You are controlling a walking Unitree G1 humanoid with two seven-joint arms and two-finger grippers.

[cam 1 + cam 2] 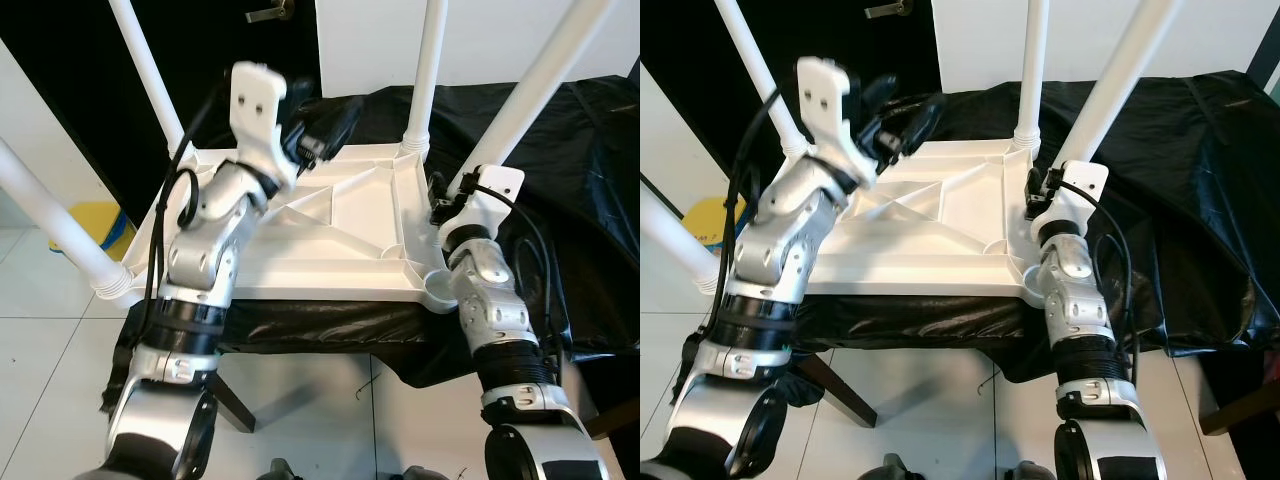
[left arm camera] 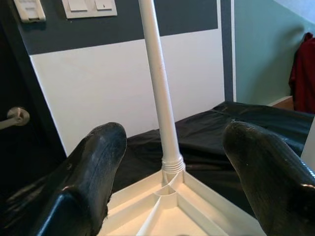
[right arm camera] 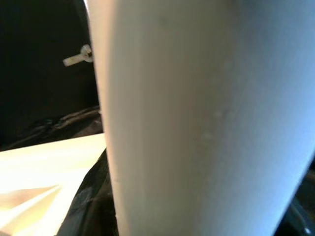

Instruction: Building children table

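A white children's table (image 1: 340, 240) lies upside down on a black cloth, with white legs standing up from its corners. My left gripper (image 2: 172, 135) hovers open over the underside near the middle of its far edge. Its fingers (image 2: 98, 162) frame the far right leg (image 2: 160, 83) at a distance. My right gripper (image 1: 446, 200) is at the base of the near right leg (image 1: 540, 80), shut on it; that leg (image 3: 206, 118) runs right up against the right wrist camera. The near left leg (image 1: 50, 215) juts out over the floor.
The black cloth (image 1: 580, 200) covers the support under the table and hangs over its front edge. A yellow object (image 1: 95, 225) lies on the white tiled floor (image 1: 50, 380) at left. A dark wooden support leg (image 1: 235, 405) stands below. A white wall panel (image 2: 98, 93) is behind.
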